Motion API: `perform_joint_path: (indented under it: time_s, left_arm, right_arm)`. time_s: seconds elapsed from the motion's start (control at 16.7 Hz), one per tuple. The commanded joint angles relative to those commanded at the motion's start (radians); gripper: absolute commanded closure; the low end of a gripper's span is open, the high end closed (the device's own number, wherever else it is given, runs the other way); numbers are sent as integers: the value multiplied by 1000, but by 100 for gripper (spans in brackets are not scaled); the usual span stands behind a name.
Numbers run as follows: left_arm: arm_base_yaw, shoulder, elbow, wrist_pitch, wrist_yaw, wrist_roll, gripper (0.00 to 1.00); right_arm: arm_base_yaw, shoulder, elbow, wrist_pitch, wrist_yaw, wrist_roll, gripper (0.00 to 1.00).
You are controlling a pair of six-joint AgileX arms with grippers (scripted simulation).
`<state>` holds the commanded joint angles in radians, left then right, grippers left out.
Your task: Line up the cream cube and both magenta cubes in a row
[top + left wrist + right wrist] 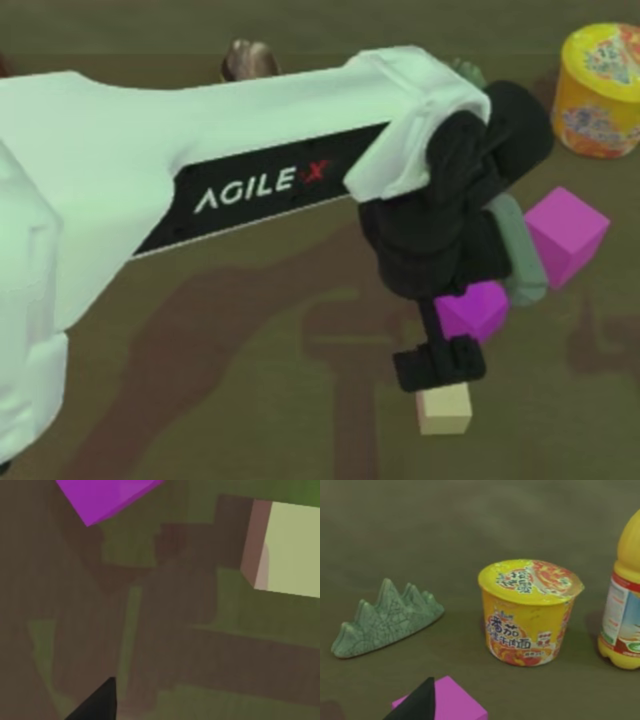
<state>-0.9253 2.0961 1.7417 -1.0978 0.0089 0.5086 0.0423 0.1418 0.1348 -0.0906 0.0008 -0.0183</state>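
Sweeping across the top view, the left arm hangs its left gripper just above the cream cube; whether the jaws are parted, I cannot tell, and nothing looks gripped. Smaller magenta cube sits just behind, larger magenta cube beyond, right — a rough diagonal, needs straightening. Right arm unseen from above.

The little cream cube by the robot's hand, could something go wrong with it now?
Maybe. The left hand hangs right over the cream cube, so a small slip could nudge it away. A magenta cube sits close beside the arm and could get bumped out of place too. The other magenta cube lies farther off, well away from the green ridged piece, which shouldn't block a straight row.
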Motion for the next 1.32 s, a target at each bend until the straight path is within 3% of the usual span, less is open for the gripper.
perform_joint_path:
  time_s: [0.3,0.9,1.32]
  left_arm:
    - [196,-402,-337,201,-12,-105,0]
    - [686,-1493,-1278,726,-22,-360,0]
    - [902,-1990,-1671,1025,-13,-480,0]
  right_arm:
    - [96,368,290,-196,-2,-41,0]
    - [327,1384,968,-706,1,-146,0]
    - [438,1822,1324,-930,1,-193,0]
